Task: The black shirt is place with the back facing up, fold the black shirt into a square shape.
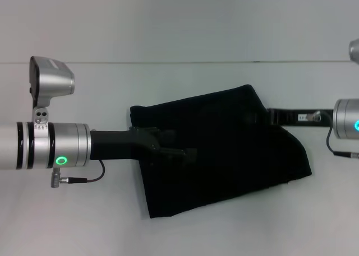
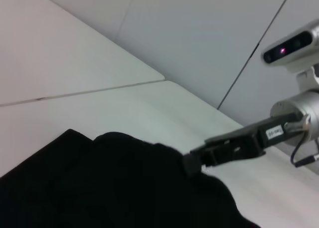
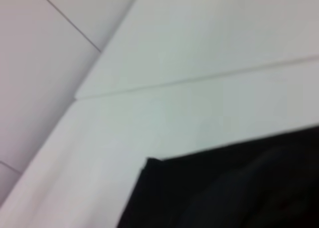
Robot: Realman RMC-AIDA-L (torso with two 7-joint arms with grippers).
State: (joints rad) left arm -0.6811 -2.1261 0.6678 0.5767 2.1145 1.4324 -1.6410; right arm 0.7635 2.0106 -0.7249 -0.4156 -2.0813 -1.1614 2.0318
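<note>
The black shirt point(image 1: 230, 155) lies bunched and partly folded on the white table point(image 1: 67, 222), with no lettering showing. My left gripper point(image 1: 188, 152) reaches in from the left and sits low over the shirt's left part, black against black. My right gripper point(image 1: 270, 117) comes in from the right at the shirt's far right edge. In the left wrist view that right gripper point(image 2: 192, 163) is shut on a raised hump of the shirt point(image 2: 99, 188). The right wrist view holds only a corner of the shirt point(image 3: 239, 188) on the table.
The white table top point(image 3: 174, 113) spreads around the shirt on every side. Another white table top adjoins the table's far edge. The silver left arm point(image 1: 50, 144) crosses the table's left half.
</note>
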